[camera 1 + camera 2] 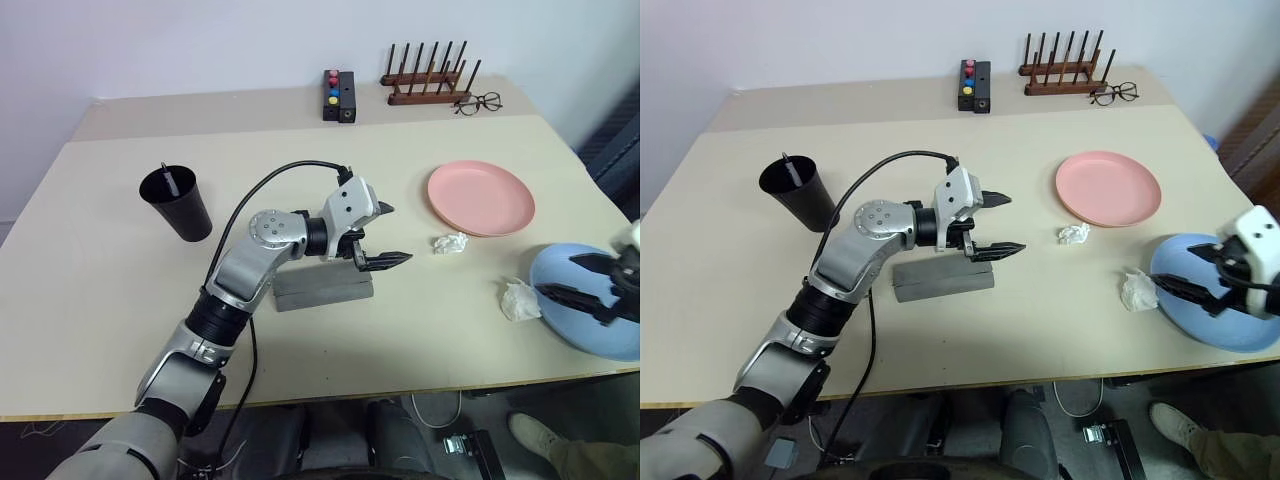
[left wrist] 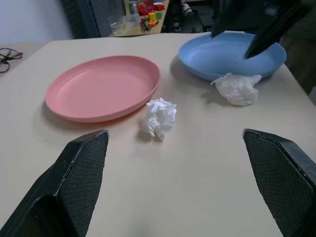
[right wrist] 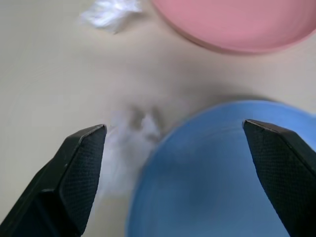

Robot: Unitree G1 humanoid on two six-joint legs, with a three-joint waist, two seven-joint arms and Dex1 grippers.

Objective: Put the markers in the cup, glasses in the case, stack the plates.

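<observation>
Overhead, two plates lie apart on the beige table (image 1: 100, 260): one pink plate (image 1: 481, 197) mid-table and one blue plate (image 1: 590, 300) at the near right edge. Two crumpled tissues sit between them, tissue one (image 1: 450, 242) by the pink, tissue two (image 1: 519, 300) touching the blue. One black cup (image 1: 178, 203) holds a marker (image 1: 168, 180). One grey case (image 1: 943, 279) lies closed beneath the left gripper (image 1: 382, 236), fingers spread. Fingers apart too, the right gripper (image 1: 1190, 275) hovers over the blue plate.

Cup (image 1: 178, 204) left of case (image 1: 322, 288); plates (image 1: 480, 197) right, tissues (image 1: 450, 242) between.
</observation>
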